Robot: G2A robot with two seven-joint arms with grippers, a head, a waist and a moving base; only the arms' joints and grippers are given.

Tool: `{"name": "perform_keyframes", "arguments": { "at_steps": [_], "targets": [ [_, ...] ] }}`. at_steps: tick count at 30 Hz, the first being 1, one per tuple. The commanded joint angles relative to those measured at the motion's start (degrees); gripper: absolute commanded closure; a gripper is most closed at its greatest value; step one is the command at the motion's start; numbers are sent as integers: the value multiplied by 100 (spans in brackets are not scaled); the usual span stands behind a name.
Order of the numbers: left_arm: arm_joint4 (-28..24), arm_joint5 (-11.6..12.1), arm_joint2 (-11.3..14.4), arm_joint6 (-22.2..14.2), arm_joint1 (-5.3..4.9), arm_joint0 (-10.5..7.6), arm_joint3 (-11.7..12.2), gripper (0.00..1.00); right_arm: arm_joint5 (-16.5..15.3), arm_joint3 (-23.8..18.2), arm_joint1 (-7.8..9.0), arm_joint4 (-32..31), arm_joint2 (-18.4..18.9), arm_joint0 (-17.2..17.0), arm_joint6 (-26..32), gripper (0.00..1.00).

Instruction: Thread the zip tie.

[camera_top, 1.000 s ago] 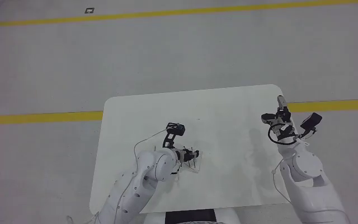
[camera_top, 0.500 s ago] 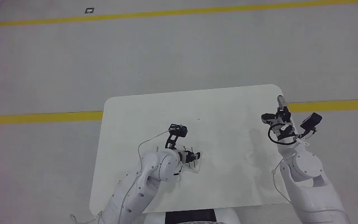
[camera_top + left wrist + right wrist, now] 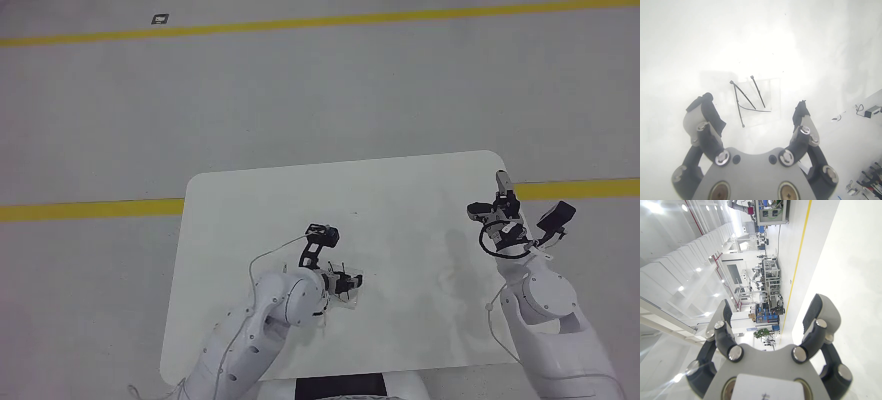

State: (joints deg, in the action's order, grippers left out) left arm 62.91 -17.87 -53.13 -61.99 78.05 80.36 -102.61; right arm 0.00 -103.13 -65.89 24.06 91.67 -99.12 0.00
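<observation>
Currently my left hand (image 3: 754, 100) hovers, fingers apart, over black zip ties (image 3: 743, 95) lying crossed on the desk (image 3: 420, 200); my right hand (image 3: 772, 307) is apart too. Closing could snag several ties.

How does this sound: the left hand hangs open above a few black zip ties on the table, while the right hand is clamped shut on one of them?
Not quite. The right hand is open and holds nothing, as the right wrist view shows. The rest stands: the left hand hangs open above a few black zip ties on the table.
</observation>
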Motion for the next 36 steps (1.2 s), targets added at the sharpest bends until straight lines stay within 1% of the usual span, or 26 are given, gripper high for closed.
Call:
{"name": "perform_keyframes", "arguments": {
  "at_steps": [1, 8, 12, 16, 24, 25, 27, 29, 33, 34, 36],
  "targets": [
    [7, 21, -2, 6, -4, -13, 1, 0, 0, 0, 0, 0, 0, 0, 0, 0],
    [7, 21, -2, 6, -4, -13, 1, 0, 0, 0, 0, 0, 0, 0, 0, 0],
    [-173, 28, 10, 174, 0, 19, -32, 0, 0, 0, 0, 0, 0, 0, 0, 0],
    [-394, -152, 21, 161, 10, 0, -64, 0, 0, 0, 0, 0, 0, 0, 0, 0],
    [-489, -161, -32, 160, 43, -62, 56, 0, 0, 0, 0, 0, 0, 0, 0, 0],
    [-495, -161, -31, 165, 49, -67, 69, 8, 0, 0, 0, 0, 0, 0, 0, 0],
    [-498, -161, -25, 173, 57, -78, 82, 35, 0, 0, 0, 0, 0, 0, 0, 0],
    [-497, -161, -5, 180, 67, -91, 87, 52, 0, 0, 0, 0, 0, 0, 0, 0],
    [-439, -161, 48, 178, 79, -110, 93, 55, 0, 0, 0, 0, 0, 0, 0, 0],
    [-425, -161, 55, 180, 81, -112, 107, 57, 0, 0, 0, 0, 0, 0, 0, 0],
    [-417, -161, 64, 186, 89, -122, 158, 57, 0, 0, 0, 0, 0, 0, 0, 0]
  ]
}}
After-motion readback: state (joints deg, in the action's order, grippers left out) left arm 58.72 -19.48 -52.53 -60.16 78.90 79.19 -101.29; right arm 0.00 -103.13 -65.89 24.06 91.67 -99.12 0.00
